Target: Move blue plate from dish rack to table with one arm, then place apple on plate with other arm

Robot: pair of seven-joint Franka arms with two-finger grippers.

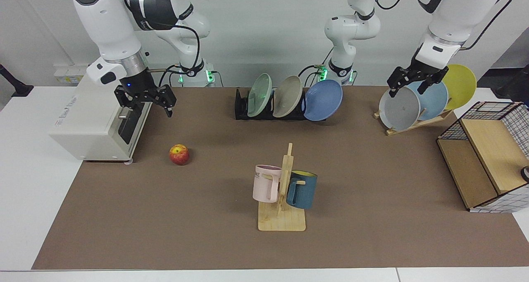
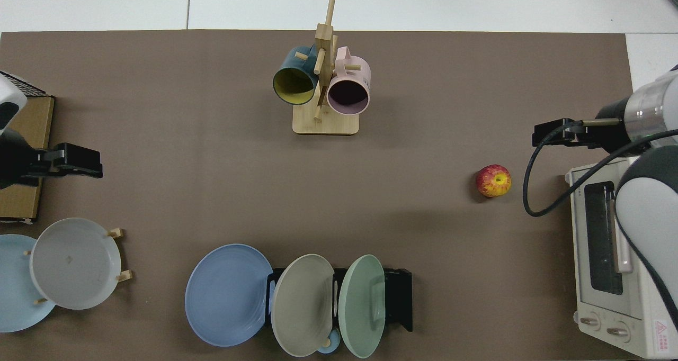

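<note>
Nothing of the task is done yet: the blue plate (image 1: 323, 99) leans in the end slot of the dish rack (image 1: 241, 106), tilted outward beside a beige plate (image 1: 287, 96) and a green plate (image 1: 259, 95), and no plate lies flat on the tabletop (image 1: 165, 216). The apple (image 1: 179, 154) sits alone on the brown mat, near a white toaster oven (image 1: 89, 120) and well apart from the rack. The right claw (image 1: 145, 100) hangs open and empty above the mat in front of the oven, up and back from the apple; I judge it best placed for the fruit. The left claw (image 1: 410, 82) hovers open and empty over a wooden plate stand (image 1: 413, 125) that carries a grey plate (image 1: 399, 108), a pale blue plate (image 1: 434, 100) and a yellow plate (image 1: 459, 85); it touches none of them as far as the facing view shows. That arm is nearer the blue plate, so lifting it out and setting it down on open mat looks like the first step left, with the apple to follow. As for holders, the rack holds three plates, the stand three more, and a wooden mug tree (image 1: 283, 191) at mid-mat carries a pink mug (image 1: 266, 182) and a teal mug (image 1: 301, 189), both apparently empty in the top view. A wire-and-wood crate (image 1: 487, 166) at the edge appears empty in what shows of it.
</note>
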